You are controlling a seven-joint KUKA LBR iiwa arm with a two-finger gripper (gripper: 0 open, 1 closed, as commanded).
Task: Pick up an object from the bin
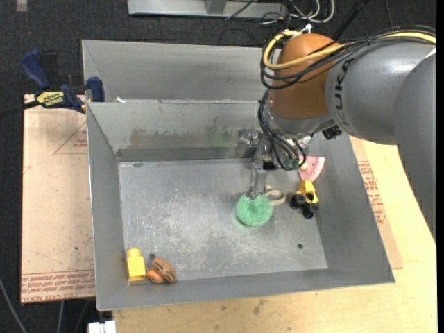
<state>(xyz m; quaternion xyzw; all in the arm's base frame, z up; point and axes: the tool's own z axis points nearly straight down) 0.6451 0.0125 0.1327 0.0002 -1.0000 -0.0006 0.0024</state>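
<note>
Green ball (254,212) sitting right under the gripper (261,194), a bit right of the middle of the bin (104,186)

The gripper hangs pretty much straight over the ball's top edge, touching it or nearly, so the ball lies just below it and a hair toward the bin's front. Honestly can't tell if the gripper is open or closed. The ball looks round, soft and pale green, with no long side, so I'd guess any grip angle works. A small yellow-and-black toy (304,200) lies nearer the bin's right wall.

One camera, above the bin (187,220), angled down, slightly sideways
</note>
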